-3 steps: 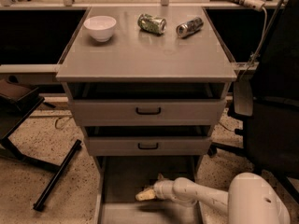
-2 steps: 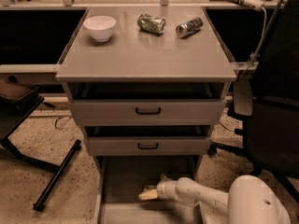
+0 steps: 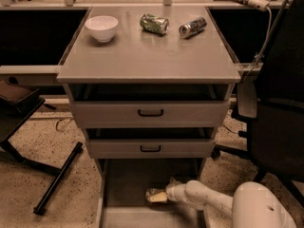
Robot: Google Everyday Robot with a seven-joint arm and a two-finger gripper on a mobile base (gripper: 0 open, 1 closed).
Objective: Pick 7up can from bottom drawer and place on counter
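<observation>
The bottom drawer [image 3: 128, 184] is pulled open at the foot of the cabinet, showing its flat grey floor. My gripper [image 3: 159, 196] reaches in from the lower right on a white arm and sits low over the middle of the drawer floor. A small pale shape [image 3: 151, 193] at its tip looks like one of its fingers. The 7up can is not gripped. The grey counter [image 3: 142, 56] is the cabinet top above the drawers.
On the counter stand a white bowl [image 3: 101, 27], a darker green can [image 3: 154, 23] on its side and a silver can [image 3: 193, 27] on its side. Two drawer fronts with black handles [image 3: 150, 112] sit above the open drawer. A black chair [image 3: 275, 122] stands at the right.
My gripper and the pale shape at its tip have shifted slightly to the right inside the bottom drawer. Nothing on the counter has moved.
</observation>
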